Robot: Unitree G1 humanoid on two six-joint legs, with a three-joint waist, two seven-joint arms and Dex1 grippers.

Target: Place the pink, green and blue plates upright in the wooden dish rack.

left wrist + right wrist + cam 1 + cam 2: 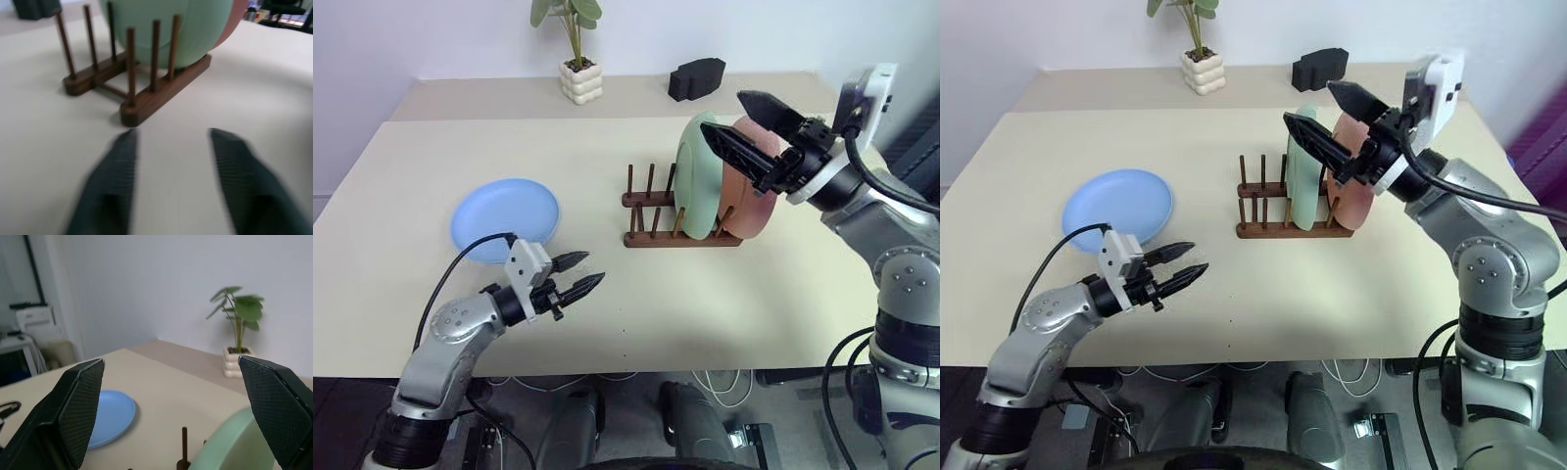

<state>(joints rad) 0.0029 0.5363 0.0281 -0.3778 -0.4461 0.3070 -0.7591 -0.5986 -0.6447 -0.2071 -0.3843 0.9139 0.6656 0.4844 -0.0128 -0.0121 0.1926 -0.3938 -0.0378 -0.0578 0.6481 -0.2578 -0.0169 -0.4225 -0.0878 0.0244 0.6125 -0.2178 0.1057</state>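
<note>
The blue plate (506, 217) lies flat on the table's left side. In the right part of the wooden dish rack (651, 208) the green plate (697, 176) stands upright, and the pink plate (756, 196) stands just to the right of it; the left pegs hold nothing. My right gripper (726, 115) hovers open above the two standing plates, holding nothing. My left gripper (593, 268) is open and empty, low over the table, in front of the blue plate and pointing toward the rack (142, 93). In the right wrist view the blue plate (110, 416) sits between the wide-spread fingers (78, 406).
A potted plant (579, 69) and a black object (695, 78) stand at the back of the table. Bare tabletop (705, 304) stretches in front of the rack to the near edge.
</note>
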